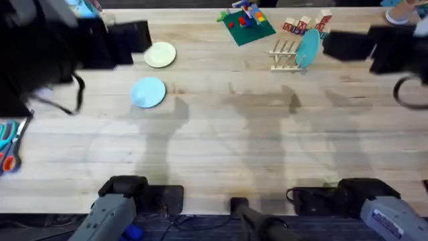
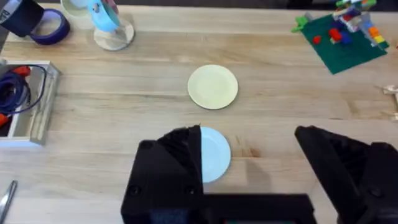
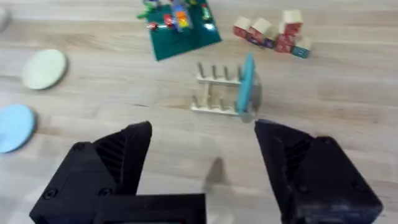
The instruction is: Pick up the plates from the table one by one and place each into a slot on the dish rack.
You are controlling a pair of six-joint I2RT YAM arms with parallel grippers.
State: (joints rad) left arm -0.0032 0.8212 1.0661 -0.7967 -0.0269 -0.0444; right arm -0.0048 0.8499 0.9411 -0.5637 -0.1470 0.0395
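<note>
A cream-white plate (image 1: 160, 55) (image 2: 212, 87) (image 3: 45, 68) and a light blue plate (image 1: 148, 92) (image 2: 216, 154) (image 3: 13, 127) lie flat on the table (image 1: 254, 147), left of centre. At the back right stands the dish rack (image 1: 283, 55) (image 3: 216, 93), with a teal plate (image 1: 307, 49) (image 3: 249, 88) upright in a slot at its right end. My left gripper (image 1: 142, 37) (image 2: 249, 165) hangs open above the two plates, its left finger hiding part of the blue one. My right gripper (image 1: 332, 45) (image 3: 202, 155) is open and empty, raised just right of the rack.
A green baseplate (image 1: 246, 27) (image 2: 345, 37) with toy bricks and several wooden blocks (image 1: 304, 25) (image 3: 273, 31) sit behind the rack. A blue cup (image 2: 104, 15), purple tape (image 2: 48, 28) and a tray (image 2: 43, 102) are at the far left. Scissors (image 1: 8, 144) lie by the left edge.
</note>
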